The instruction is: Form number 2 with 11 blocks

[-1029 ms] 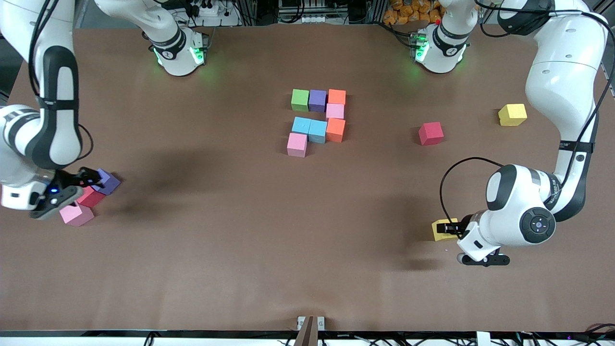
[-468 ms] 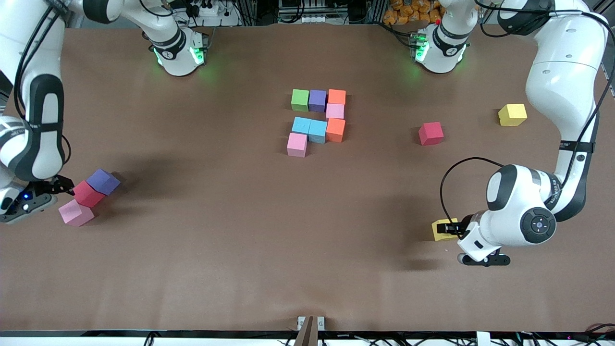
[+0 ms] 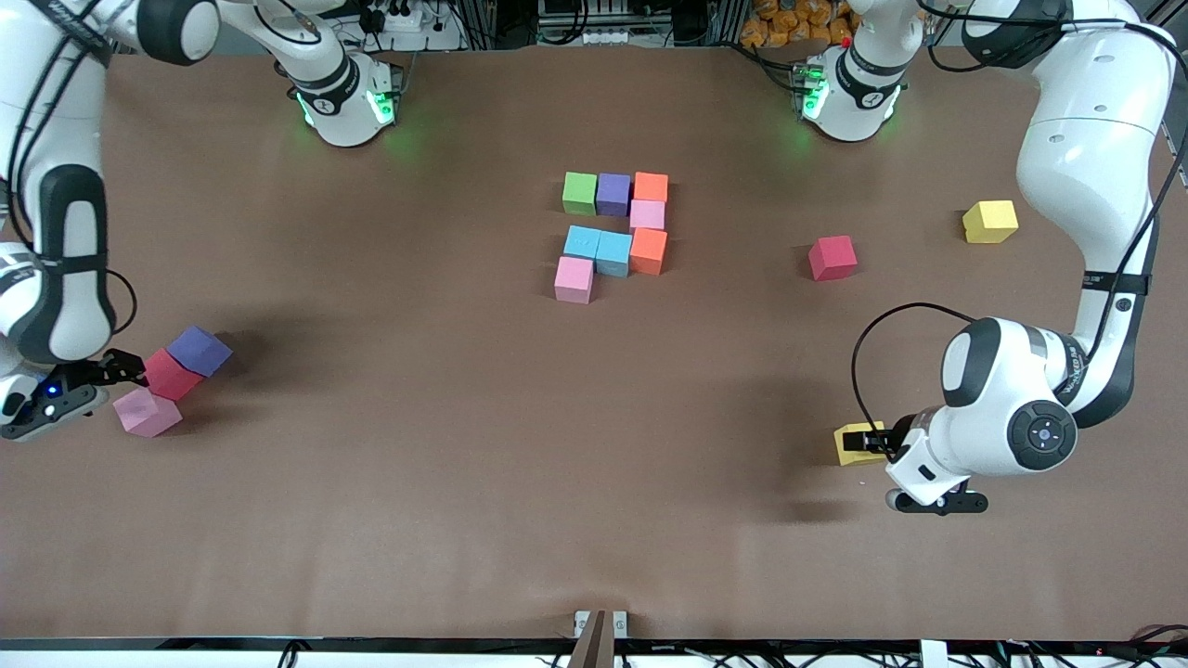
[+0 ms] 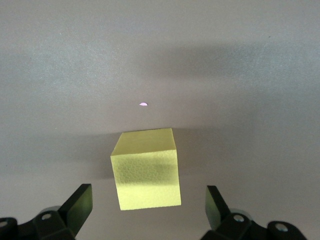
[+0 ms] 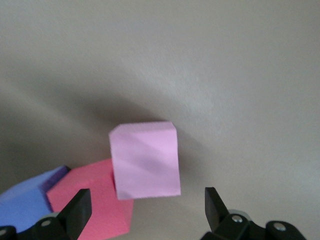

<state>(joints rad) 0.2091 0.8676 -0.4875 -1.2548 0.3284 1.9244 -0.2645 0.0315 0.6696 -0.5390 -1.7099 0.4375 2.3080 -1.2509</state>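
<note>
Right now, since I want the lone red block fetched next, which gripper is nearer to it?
Left. The left gripper sits open by a yellow block, nearer the camera than the lone red block. The right gripper is open at the table's other end by the pink block.

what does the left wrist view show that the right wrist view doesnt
Only the left wrist view: a yellow block on the table between the open left gripper fingers, untouched. Only the right wrist view: a pink block ahead of the open right gripper, with a red block and a purple block beside it. Both: bare tabletop and spread fingers gripping nothing.
</note>
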